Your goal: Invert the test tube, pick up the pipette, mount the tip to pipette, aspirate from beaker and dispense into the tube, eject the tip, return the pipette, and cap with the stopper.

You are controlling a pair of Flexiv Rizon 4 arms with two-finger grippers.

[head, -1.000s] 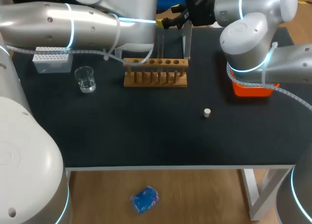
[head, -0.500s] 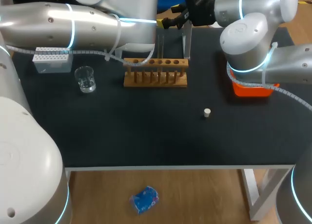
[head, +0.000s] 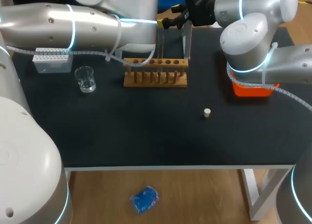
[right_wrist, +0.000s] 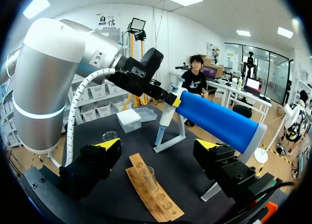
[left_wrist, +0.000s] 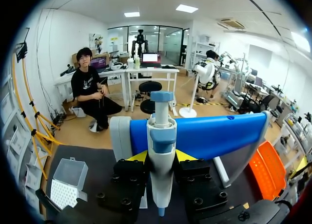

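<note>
My left gripper is shut on the white and blue pipette, which hangs on the blue-topped stand. In the head view the left gripper is at the table's far edge, behind the wooden rack. A clear test tube stands in the rack. My right gripper is open and holds nothing; it hangs above the rack, facing the left gripper and the pipette. The glass beaker and tip box sit at the left. The white stopper lies alone on the mat.
An orange bin sits at the right under my right arm. The stand's grey legs rise just behind the rack. The black mat stretches from the rack to the front edge.
</note>
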